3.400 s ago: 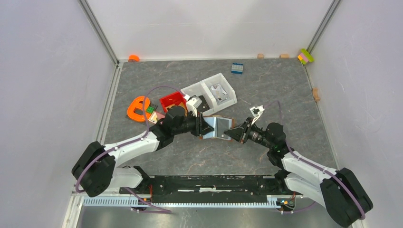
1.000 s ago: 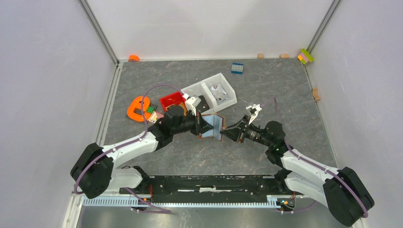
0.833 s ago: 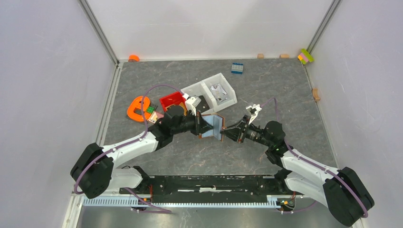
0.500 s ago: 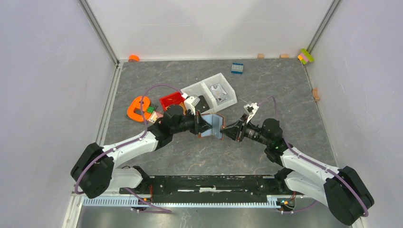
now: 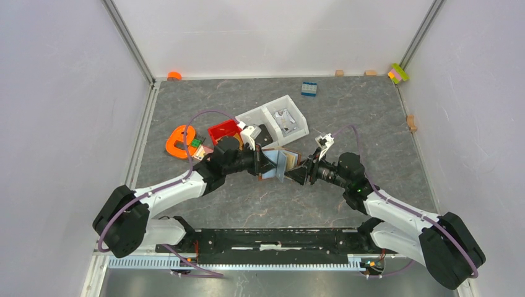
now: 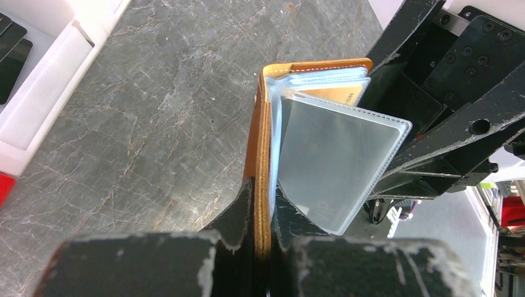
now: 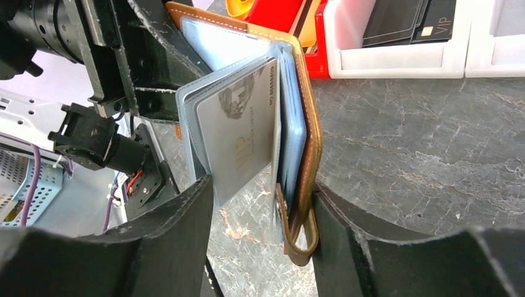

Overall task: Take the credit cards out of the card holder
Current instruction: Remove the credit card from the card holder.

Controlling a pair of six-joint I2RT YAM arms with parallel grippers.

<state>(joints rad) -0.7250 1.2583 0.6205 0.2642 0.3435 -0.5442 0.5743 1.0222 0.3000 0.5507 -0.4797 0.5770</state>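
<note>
**Entry: card holder (image 5: 280,163), brown, leather-like**

**Location:** held up between the two arms, spread open like a book.

**Hidden or unclear:**
- Left of the holder, the red bin (image 5: 223,130) is partly covered by the left arm's wrist.
- From above, both tools mask most of the holder, and the number of cards inside cannot be told.
- Whether the right tool's fingers actually touch the holder cannot be settled.

**Grips:**
- Left tool (image 6: 263,213): clamped tight on the edge of one tan cover.
- Right tool (image 7: 260,198): fingers spread apart, one on each side of the holder's lower end.

**Appearance:**
- Stitched tan cover with clear sleeves (image 6: 337,161) fanned out from it.
- An orange-tan card (image 6: 328,94) sits in a rear sleeve.
- A silvery card (image 7: 238,136) with a faint portrait fills a front sleeve.
- A strap tab (image 7: 298,244) loops at the lower end.

**Surroundings:**
- Far left of the holder lies an orange piece (image 5: 179,141).
- Just beyond the holder stands a white bin (image 7: 402,57) containing black cards (image 7: 396,21).
- Farther beyond, to the right, sits a blue block (image 5: 309,88).
- The tabletop (image 5: 309,204) is grey and marbled.
- Pale walls (image 5: 62,93) enclose it.
</note>
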